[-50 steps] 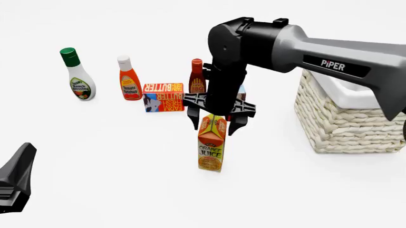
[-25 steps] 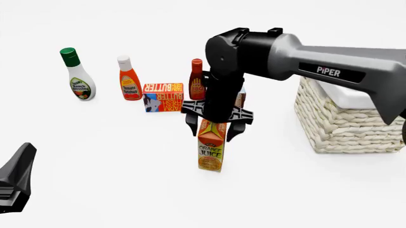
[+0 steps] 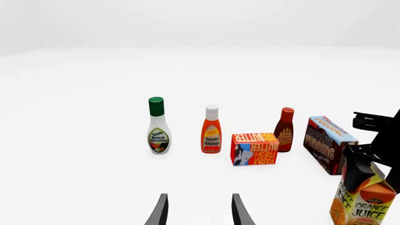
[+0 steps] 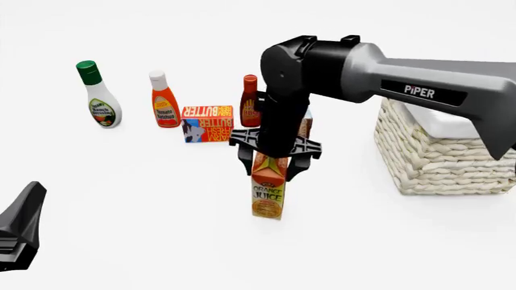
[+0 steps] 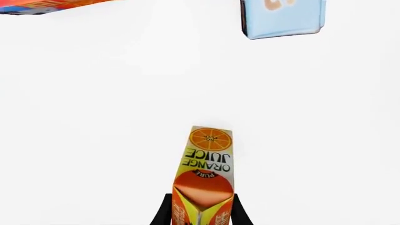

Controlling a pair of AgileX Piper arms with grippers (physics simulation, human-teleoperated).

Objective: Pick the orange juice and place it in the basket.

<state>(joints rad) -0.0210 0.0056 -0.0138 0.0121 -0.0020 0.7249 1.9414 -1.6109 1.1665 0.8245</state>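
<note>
Right gripper points straight down, 1 finger either side of the orange juice gable top, jaws narrowed about it; actual contact cannot be told. Carton stands upright on the table directly beneath the tool: orange-yellow, orange-slice print, "ORANGE JUICE" lettering. Behind the tool: 3 bottles, 2 boxes. To its right, well apart, 1 basket, cream wicker, white lining. Left gripper far to the tool's left, fingers parted, empty.
</note>
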